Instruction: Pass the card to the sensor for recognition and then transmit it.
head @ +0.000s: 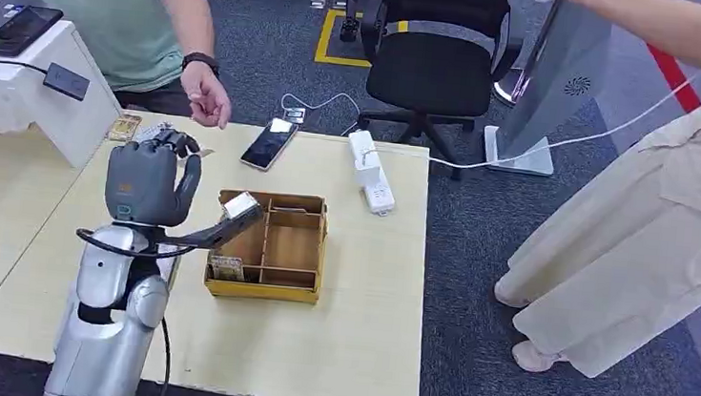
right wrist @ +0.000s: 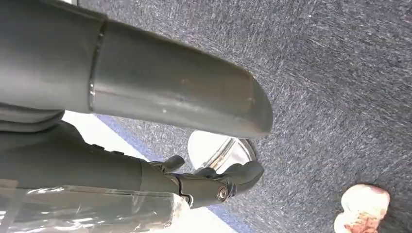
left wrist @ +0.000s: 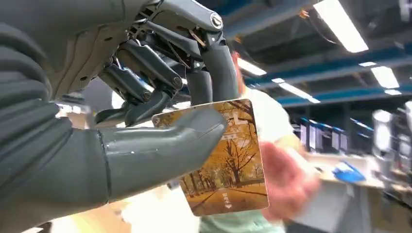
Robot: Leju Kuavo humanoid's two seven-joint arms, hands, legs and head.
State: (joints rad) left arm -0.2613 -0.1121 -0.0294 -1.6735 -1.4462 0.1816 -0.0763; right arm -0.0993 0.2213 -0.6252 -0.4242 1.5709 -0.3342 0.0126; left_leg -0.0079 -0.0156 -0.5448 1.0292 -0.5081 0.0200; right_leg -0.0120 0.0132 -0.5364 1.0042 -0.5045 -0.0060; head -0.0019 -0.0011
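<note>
While raised over the table (head: 354, 332), left hand (left wrist: 160, 102) pinching the card (left wrist: 228, 165) between thumb and fingers.

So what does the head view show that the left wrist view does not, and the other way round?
Only the head view shows the table, the wooden box with its compartments, the phone, the white power strip and the office chair. Only the left wrist view shows the card clearly: an orange picture of trees, pinched between the thumb and fingers, with ceiling lights behind. Both show the left hand raised, and a person's hand close beyond it, blurred in the wrist view.
</note>
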